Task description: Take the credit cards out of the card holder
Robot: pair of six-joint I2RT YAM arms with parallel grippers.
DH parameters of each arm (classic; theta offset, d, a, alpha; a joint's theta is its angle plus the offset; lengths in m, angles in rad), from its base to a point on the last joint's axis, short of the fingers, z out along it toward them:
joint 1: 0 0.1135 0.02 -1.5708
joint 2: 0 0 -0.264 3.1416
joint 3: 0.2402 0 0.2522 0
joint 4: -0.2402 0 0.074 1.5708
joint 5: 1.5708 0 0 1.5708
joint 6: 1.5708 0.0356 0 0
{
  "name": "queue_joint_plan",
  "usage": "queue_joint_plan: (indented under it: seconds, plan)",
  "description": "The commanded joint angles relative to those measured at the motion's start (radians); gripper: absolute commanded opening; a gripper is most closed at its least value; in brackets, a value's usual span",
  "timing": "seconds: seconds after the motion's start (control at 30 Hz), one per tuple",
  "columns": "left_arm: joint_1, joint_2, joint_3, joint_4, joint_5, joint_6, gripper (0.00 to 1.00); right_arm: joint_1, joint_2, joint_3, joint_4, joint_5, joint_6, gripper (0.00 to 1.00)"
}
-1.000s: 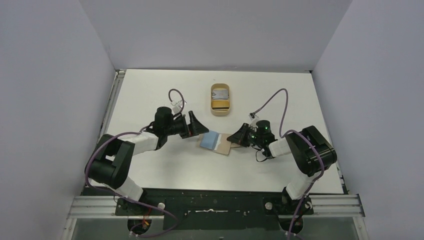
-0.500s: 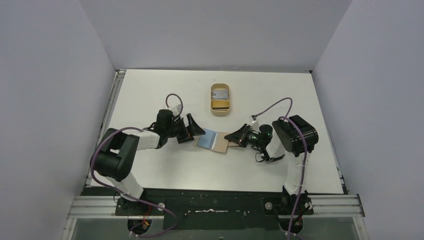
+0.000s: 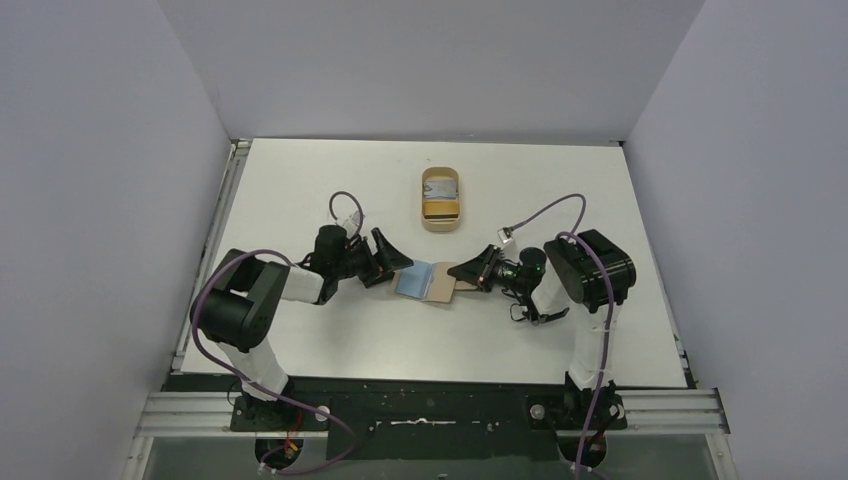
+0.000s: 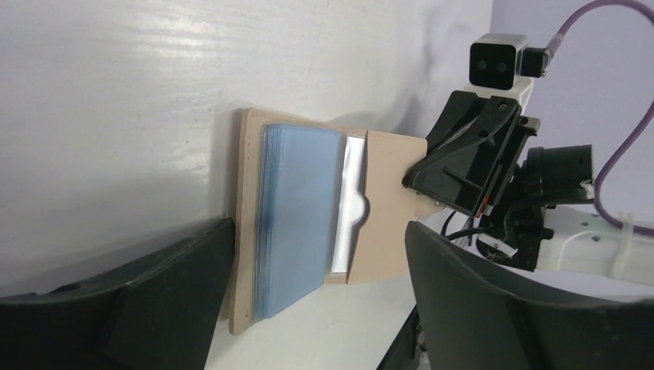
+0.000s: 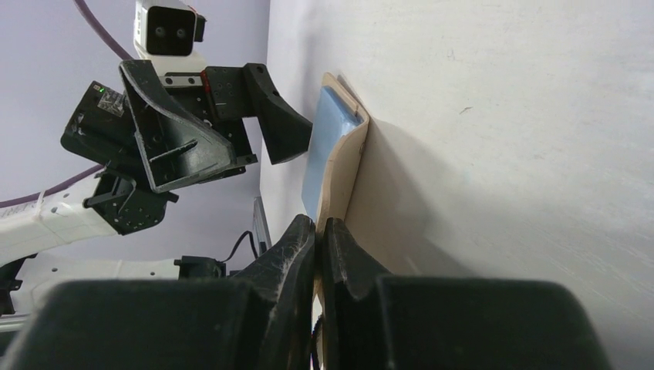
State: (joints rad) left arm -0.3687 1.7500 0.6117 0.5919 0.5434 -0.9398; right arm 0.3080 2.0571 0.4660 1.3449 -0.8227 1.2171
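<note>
see holder (image 3: 438,287) flat at mid-worktop (image 3: 330,330), between both arms. note right jaws closed on its tan right edge, likely to anchor it against a pull. find sleeves (image 4: 297,208) (light blue stack) lying in holder, at the end toward the left arm. note left jaws wide open astride that end, gripping nothing; apparently placed for a pinch. close on the holder's left edge, to hold it.

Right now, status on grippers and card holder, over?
Right gripper shut on card holder. Left gripper open at holder's left edge, cards not yet out. Nothing between.
</note>
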Motion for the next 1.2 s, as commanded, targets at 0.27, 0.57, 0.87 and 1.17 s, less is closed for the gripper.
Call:
queue_joint_plan:
  seconds: [0.27, 0.57, 0.87, 1.17]
  plan:
    - [-0.016, -0.010, -0.065, 0.046, 0.020, -0.071, 0.27, -0.004, -0.031, 0.031, 0.060, -0.015, -0.030, 0.00]
    - [-0.013, -0.041, -0.080, 0.024, 0.000, -0.068, 0.27, -0.004, -0.035, 0.028, 0.055, -0.023, -0.034, 0.00]
    - [0.003, -0.062, -0.110, 0.055, -0.025, -0.096, 0.29, -0.003, -0.018, 0.031, 0.071, -0.031, -0.029, 0.00]
    - [0.025, -0.076, -0.146, 0.095, -0.058, -0.125, 0.28, -0.003, -0.004, 0.030, 0.098, -0.040, -0.017, 0.00]
